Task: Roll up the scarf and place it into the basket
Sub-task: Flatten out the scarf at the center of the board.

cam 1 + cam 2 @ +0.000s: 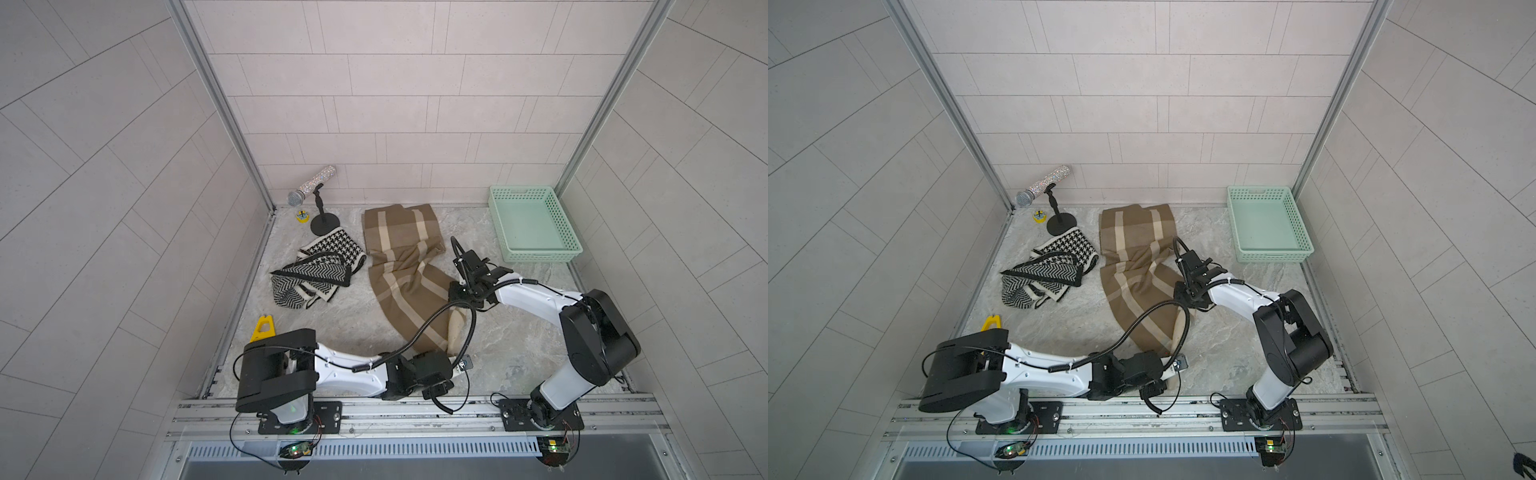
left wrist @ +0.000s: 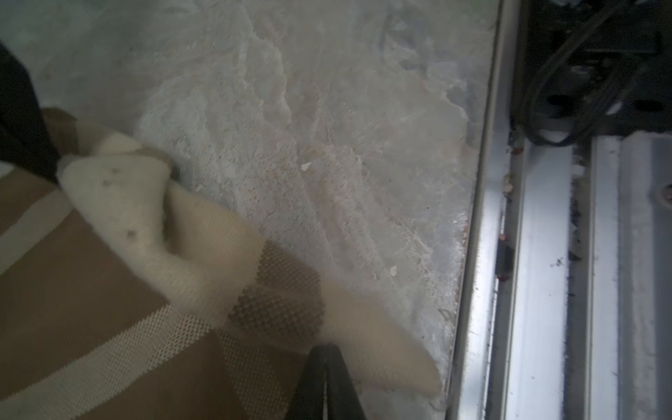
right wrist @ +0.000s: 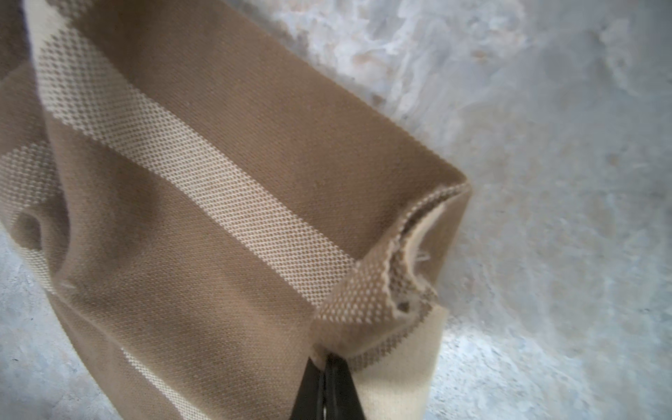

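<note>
Jaws, left gripper: pressed together on scarf cream end by worktop front edge; hold unclear
Jaws, right gripper: pinching scarf near end, at right corner
Scarf: stretched from back edge toward front edge
Basket: back right corner, apart from scarf

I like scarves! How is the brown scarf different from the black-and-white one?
The brown scarf has cream stripes; the black-and-white scarf has houndstooth and zigzag patterns. The brown scarf lies stretched out; the black-and-white scarf is bunched in a heap. Both lie on the table, outside the basket.
</note>
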Controlling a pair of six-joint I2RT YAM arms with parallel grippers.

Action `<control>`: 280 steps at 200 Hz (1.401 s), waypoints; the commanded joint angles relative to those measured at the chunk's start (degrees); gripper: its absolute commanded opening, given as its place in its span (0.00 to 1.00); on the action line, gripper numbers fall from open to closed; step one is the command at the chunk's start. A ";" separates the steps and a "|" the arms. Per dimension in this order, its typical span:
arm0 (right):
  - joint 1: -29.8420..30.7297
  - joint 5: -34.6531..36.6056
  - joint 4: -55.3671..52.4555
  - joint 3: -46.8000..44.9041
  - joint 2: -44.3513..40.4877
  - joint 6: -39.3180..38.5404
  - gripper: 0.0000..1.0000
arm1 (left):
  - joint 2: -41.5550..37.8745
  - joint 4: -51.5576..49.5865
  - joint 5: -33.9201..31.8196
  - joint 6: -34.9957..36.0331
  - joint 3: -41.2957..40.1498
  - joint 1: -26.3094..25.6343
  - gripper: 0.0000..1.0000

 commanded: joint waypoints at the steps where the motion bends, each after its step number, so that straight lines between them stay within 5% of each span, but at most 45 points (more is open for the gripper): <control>1: -1.54 0.25 -0.09 -1.16 -3.19 0.62 0.00 | -0.91 -3.60 -5.29 -2.28 1.42 0.22 0.00; 19: -2.28 0.32 -0.09 -2.02 -4.80 0.40 0.00 | -1.81 -4.61 -3.25 -2.09 1.94 0.44 0.04; 35: -2.62 0.74 -0.02 -2.48 -5.29 0.18 0.00 | -2.22 -5.89 -0.03 -1.89 2.87 0.55 0.48; 49: -2.93 0.86 0.05 -2.69 -4.96 0.40 0.00 | -2.62 -6.79 3.36 -2.87 3.68 0.66 0.66; 76: -3.30 -0.03 0.99 -2.20 -3.65 0.77 0.00 | -2.33 -8.24 9.94 -5.26 5.23 0.93 0.81; 94: -3.28 -0.15 1.40 -1.92 -3.46 1.14 0.00 | -0.51 -8.69 13.05 -5.76 6.40 1.00 0.83; 107: -3.37 -0.07 1.57 -1.81 -3.78 1.28 0.00 | 1.95 -11.19 12.49 -5.99 8.62 1.01 0.82; 148: -3.71 -0.96 2.89 -3.30 -4.93 1.76 0.00 | 11.01 -18.90 5.21 -9.12 14.17 1.47 0.49; 185: -4.82 -1.46 2.81 -4.93 -6.23 0.86 0.00 | 11.03 -19.19 -2.56 -11.56 14.93 2.45 0.00; 203: -6.66 -2.93 1.93 -5.40 -7.51 -0.58 0.00 | 7.20 -18.97 -3.22 -11.37 13.41 3.36 0.00; 237: -9.31 -4.34 -5.80 -3.35 -10.87 -6.51 0.36 | -3.77 -22.47 -5.33 -9.10 10.40 3.83 0.00; 280: -10.64 -0.15 -11.94 -7.35 -20.02 -7.14 0.43 | -12.38 -35.15 -15.92 -6.45 12.51 3.82 0.00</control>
